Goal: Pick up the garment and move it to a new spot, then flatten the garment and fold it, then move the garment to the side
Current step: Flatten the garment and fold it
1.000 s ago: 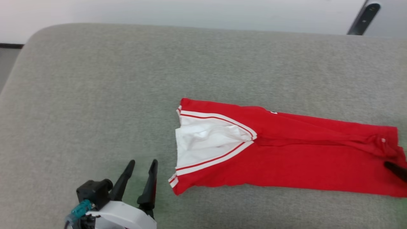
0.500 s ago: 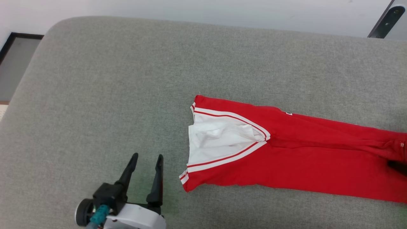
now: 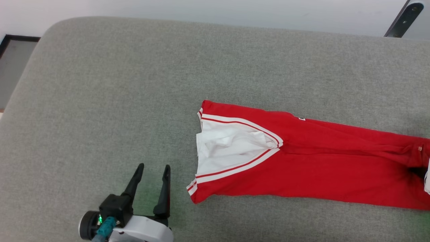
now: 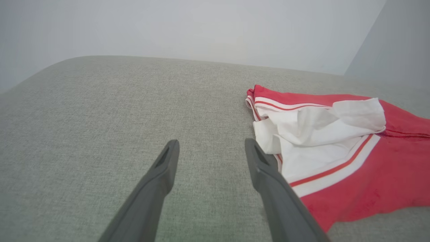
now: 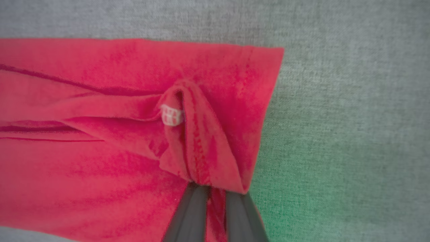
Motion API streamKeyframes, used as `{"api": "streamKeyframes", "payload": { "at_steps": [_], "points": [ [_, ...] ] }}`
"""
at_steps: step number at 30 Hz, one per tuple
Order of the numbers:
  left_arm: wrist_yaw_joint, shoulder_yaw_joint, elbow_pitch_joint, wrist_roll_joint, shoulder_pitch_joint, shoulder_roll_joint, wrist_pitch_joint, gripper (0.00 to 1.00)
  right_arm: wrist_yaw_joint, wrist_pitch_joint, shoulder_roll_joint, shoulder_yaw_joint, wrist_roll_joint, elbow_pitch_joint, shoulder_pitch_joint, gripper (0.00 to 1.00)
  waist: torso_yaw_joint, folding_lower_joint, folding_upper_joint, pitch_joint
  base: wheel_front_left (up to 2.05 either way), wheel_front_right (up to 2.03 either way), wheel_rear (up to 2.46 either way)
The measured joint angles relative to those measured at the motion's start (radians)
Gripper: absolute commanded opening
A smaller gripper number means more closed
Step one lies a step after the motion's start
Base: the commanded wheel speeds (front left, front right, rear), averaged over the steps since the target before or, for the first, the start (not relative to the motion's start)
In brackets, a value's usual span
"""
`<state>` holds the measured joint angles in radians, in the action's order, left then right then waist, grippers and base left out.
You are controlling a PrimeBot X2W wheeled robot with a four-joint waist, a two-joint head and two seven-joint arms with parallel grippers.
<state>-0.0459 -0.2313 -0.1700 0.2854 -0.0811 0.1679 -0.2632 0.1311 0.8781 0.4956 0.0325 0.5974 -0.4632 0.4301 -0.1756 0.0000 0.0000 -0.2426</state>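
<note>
Garment (image 3: 302,168) hem seems pinched in right tool (image 5: 216,193); left tool (image 3: 154,166) gapes empty beside it.

The red jersey T-shirt (image 3: 319,178) is showing as soft, matt knit cloth. Its white sleeve panel (image 3: 225,151) is creasing finely, its hem is showing rows of stitching, and its small tag (image 5: 171,115) is looking woven. The tabletop (image 3: 134,84) is wearing a grey, coarse-woven fabric cover, matt and slightly fuzzy. The left hand (image 3: 154,165) is presenting dark, smooth, matt plastic fingers (image 4: 158,181) and a glossy white plastic wrist shell (image 3: 141,232).
</note>
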Motion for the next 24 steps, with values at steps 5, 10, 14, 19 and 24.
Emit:
{"api": "streamKeyframes", "payload": {
  "at_steps": [5,10,14,19,24],
  "points": [
    [0.039,0.044,-0.008,-0.023,0.007,-0.023,0.000,1.00,0.000,-0.023,-0.005,0.008,0.003,-0.001,-0.004,0.00,0.011,0.0000,0.0000,0.009,0.00,0.00,0.00],
    [0.068,0.082,-0.017,-0.041,0.025,-0.039,0.000,1.00,0.001,-0.070,-0.003,0.035,0.000,-0.010,-0.014,0.00,0.028,0.0000,0.0000,0.020,0.00,0.00,0.00],
    [0.085,0.106,-0.023,-0.055,0.027,-0.052,0.000,1.00,0.000,-0.106,0.031,0.100,-0.001,-0.033,-0.023,0.00,0.046,0.0000,0.0000,0.019,0.00,0.00,0.00],
    [0.101,0.129,-0.026,-0.067,0.032,-0.066,0.000,1.00,0.000,-0.141,0.091,0.164,-0.002,-0.048,-0.044,0.00,0.062,0.0000,0.0000,0.016,0.00,0.00,0.00],
    [0.114,0.147,-0.039,-0.070,0.040,-0.081,0.000,1.00,0.000,-0.158,0.085,0.136,0.011,0.000,-0.052,0.00,0.080,0.0000,0.0000,0.020,0.00,0.00,0.00]
  ]
}}
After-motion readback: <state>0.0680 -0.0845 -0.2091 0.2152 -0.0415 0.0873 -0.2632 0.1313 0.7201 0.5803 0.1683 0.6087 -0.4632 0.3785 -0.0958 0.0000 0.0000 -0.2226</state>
